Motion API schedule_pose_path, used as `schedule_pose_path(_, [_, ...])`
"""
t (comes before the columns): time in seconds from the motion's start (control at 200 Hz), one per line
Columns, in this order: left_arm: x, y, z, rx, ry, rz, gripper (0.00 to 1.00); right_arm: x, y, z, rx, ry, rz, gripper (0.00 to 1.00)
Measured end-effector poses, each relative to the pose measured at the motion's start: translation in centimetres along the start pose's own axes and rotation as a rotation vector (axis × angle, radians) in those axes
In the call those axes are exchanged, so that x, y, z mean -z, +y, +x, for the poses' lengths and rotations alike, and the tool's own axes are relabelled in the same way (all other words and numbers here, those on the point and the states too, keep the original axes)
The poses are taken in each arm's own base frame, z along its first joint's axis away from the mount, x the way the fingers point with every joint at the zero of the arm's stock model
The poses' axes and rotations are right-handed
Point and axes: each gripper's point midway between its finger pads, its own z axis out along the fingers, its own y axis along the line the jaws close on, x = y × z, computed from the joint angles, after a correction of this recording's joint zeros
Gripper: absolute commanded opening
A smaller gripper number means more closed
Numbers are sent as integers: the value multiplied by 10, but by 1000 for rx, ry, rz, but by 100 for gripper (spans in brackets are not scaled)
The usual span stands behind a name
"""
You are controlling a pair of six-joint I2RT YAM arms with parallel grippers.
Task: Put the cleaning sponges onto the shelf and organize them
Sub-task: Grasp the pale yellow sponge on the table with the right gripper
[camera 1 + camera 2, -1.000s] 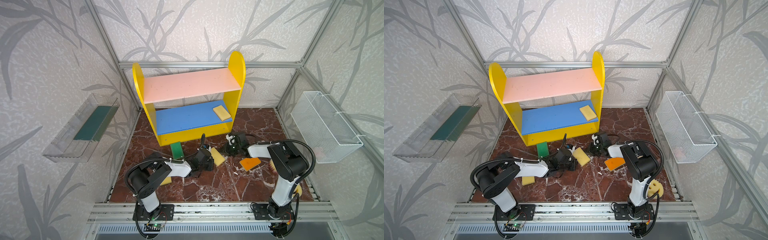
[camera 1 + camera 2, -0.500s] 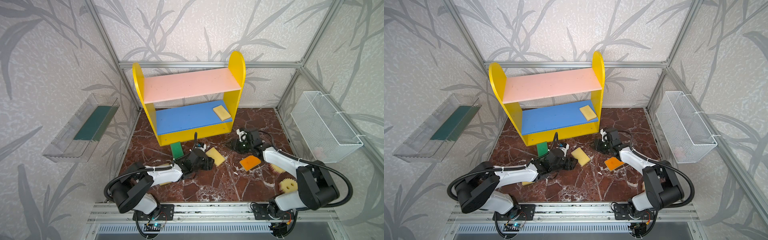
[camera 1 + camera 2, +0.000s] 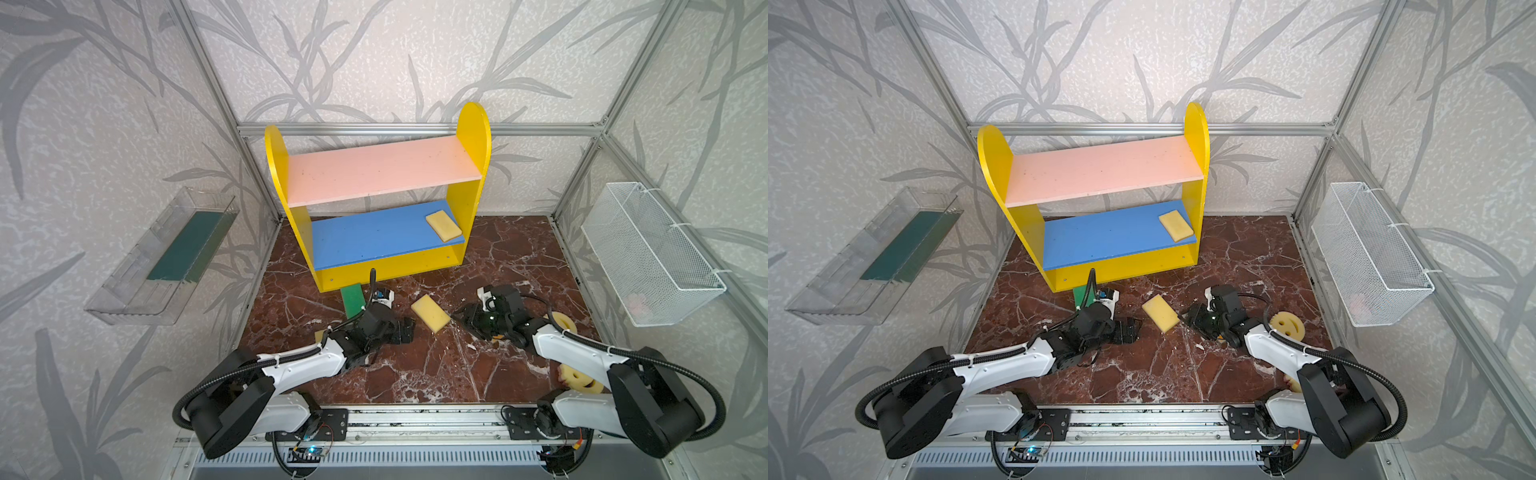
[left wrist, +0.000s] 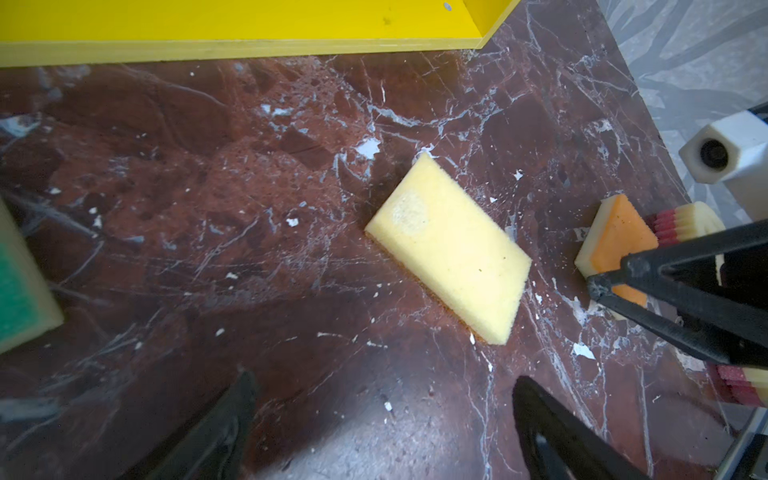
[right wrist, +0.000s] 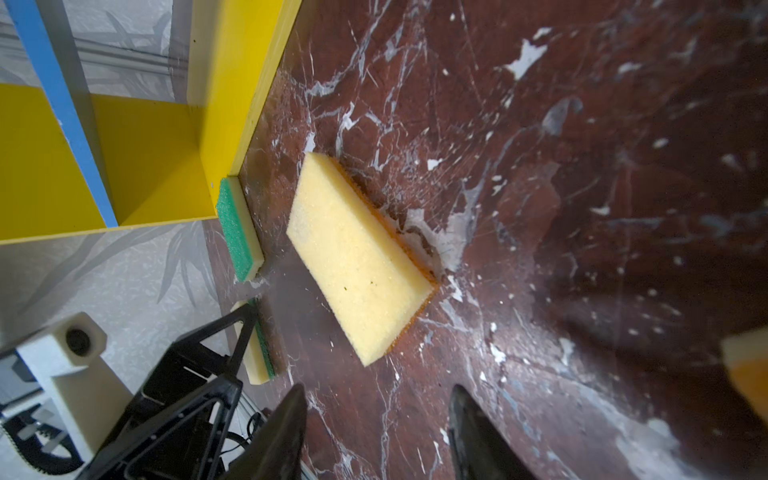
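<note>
Since a second ago my left gripper (image 3: 408, 329) has backed off the yellow sponge (image 3: 430, 313). It now sits low just to the sponge's left, fingers (image 4: 224, 424) spread wide with nothing between them. The sponge itself hasn't shifted: it lies flat on the marble floor (image 3: 415, 374) at the centre of both top views, in front of the shelf (image 3: 473, 137).

My right arm stood upright a second ago and now stretches out low. The right gripper (image 3: 459, 321) faces the same sponge from the right, roughly half open and empty.

The orange sponge (image 4: 615, 241), which lay in the open before, is mostly covered by that wrist in the top views. I can't tell whether a finger touches it.

The shelved sponge (image 3: 443, 225) stays at the right end of the blue board (image 3: 374, 241).
</note>
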Motion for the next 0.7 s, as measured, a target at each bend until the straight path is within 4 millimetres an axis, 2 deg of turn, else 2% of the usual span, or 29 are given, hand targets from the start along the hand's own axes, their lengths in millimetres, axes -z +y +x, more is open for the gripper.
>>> schedule_pose_path(0.21, [5,13,4,15,-6,-20,97,-24,-10,4,-63,39,29,43])
schedule_pose_path(0.34, [6,17,4,23,-10,-27,97,-36,-7,1,-77,46,27,39])
schedule_pose_path(0.51, [5,25,7,32,-7,-38,97,-47,-2,-3,-81,48,16,35])
schedule_pose_path(0.7, [4,29,7,43,-6,-42,97,-55,-7,-1,-93,57,25,29])
